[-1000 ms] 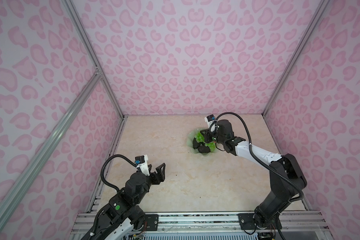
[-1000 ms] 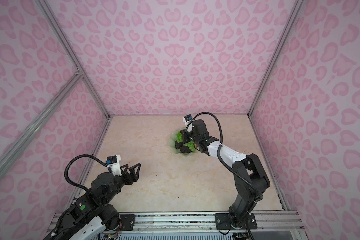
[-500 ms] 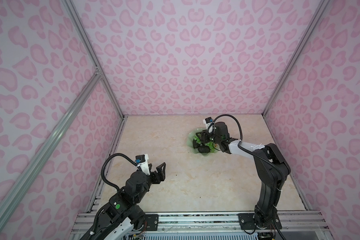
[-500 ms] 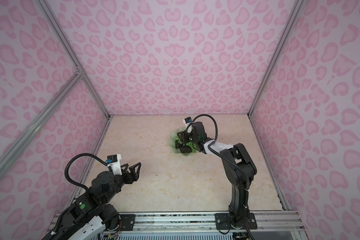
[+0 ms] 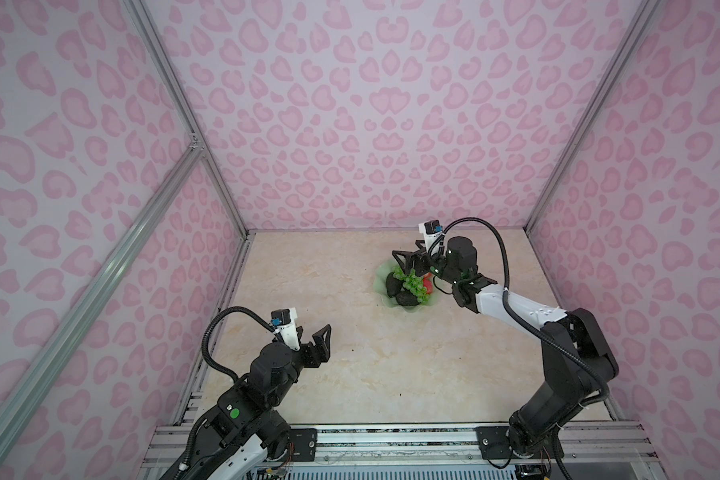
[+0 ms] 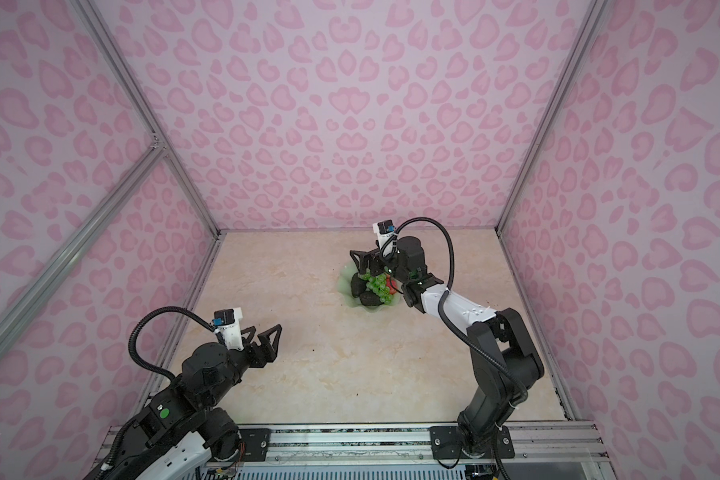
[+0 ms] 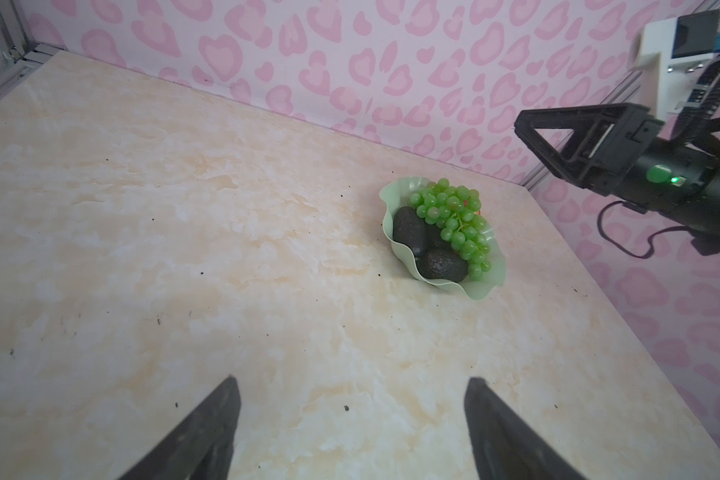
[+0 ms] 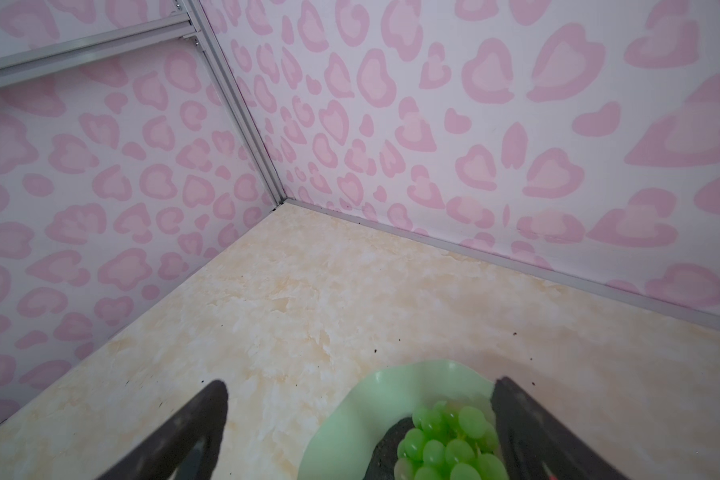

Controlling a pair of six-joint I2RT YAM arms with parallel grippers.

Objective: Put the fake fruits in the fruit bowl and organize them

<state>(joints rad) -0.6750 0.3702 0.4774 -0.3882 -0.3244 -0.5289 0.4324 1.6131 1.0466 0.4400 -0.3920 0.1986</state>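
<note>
A pale green, wavy-rimmed bowl (image 5: 378,283) sits toward 1 o'clock on the table (image 5: 350,357). Inside it, dark bumpy avocados (image 5: 393,285) lie at 8 o'clock. A green grape bunch (image 5: 415,284) drapes across the middle. A red fruit (image 5: 428,286) peeks out at 3 o'clock.

Back-centre on the beige marbled table (image 5: 308,270), the scalloped mint bowl (image 7: 481,289) holds dark bumpy avocados (image 7: 410,232), with the green grape bunch (image 7: 449,212) draped along their right.

One fruit bowl (image 7: 485,286) sat far and near the middle. It held one bunch of grapes (image 7: 454,216) and three avocados (image 7: 410,230), the third mostly hidden under the bunch. One red fruit (image 5: 429,285) showed; whether there was a second could not be told.
</note>
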